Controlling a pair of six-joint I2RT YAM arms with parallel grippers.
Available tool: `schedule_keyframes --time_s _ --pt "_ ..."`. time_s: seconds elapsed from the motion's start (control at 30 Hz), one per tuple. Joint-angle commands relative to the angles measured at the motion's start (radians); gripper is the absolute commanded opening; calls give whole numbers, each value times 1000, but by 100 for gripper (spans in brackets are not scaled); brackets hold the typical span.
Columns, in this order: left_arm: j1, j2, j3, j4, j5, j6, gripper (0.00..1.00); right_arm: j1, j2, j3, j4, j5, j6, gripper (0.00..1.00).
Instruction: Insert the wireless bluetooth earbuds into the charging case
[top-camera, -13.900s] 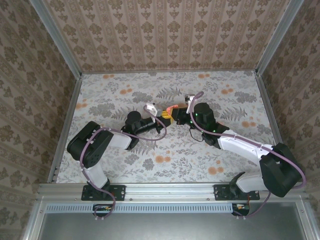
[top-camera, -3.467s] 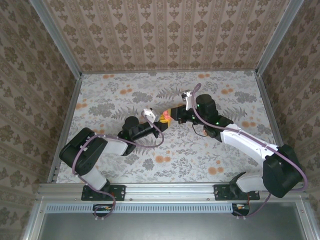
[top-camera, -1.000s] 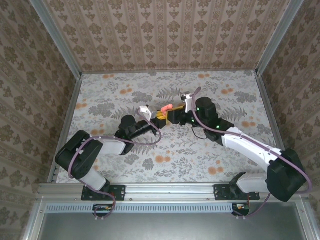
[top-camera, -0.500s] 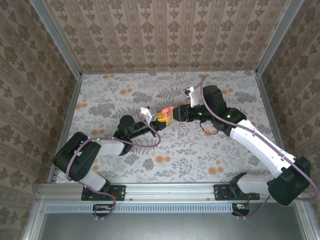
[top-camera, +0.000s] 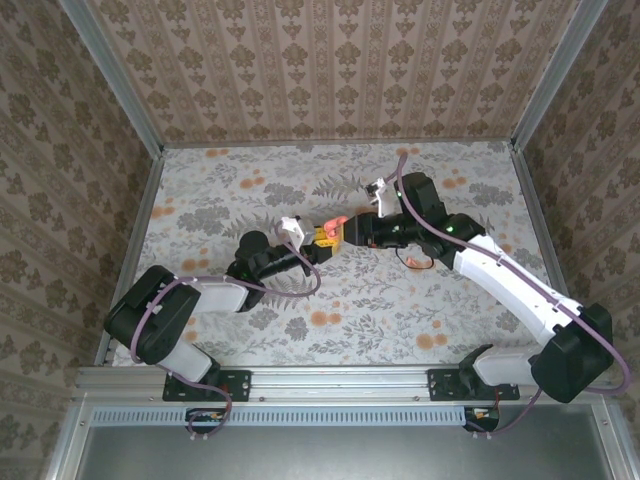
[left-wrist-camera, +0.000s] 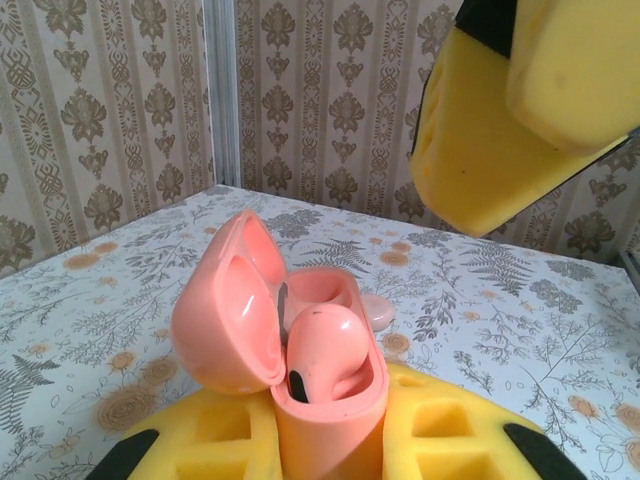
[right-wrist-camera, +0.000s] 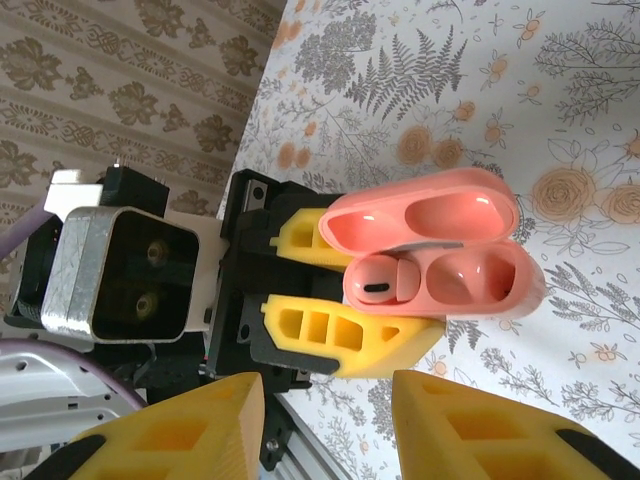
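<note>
my left fingers (left-wrist-camera: 445, 440) clench the charging case (left-wrist-camera: 325, 425) near the middle of the surface (top-camera: 250, 190), its lid swung open. one earbud (left-wrist-camera: 325, 350) sits in one of its two wells. my right fingers (right-wrist-camera: 480, 430) are spread, grasping nothing, just right of the case.

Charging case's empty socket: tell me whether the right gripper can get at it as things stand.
Likely yes. The left gripper holds the charging case with lid open, its empty socket, beside the seated earbud, facing the open right gripper, nothing between them.
</note>
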Motion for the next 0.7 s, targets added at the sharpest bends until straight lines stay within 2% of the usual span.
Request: schedule_keyframes --time_s 0.0,0.67 --pt "1 -29 -9 15 23 21 12 0 21 23 28 -20 28 38" --pt "-7 -45 -9 -4 20 28 12 6 86 31 86 -33 44 34"
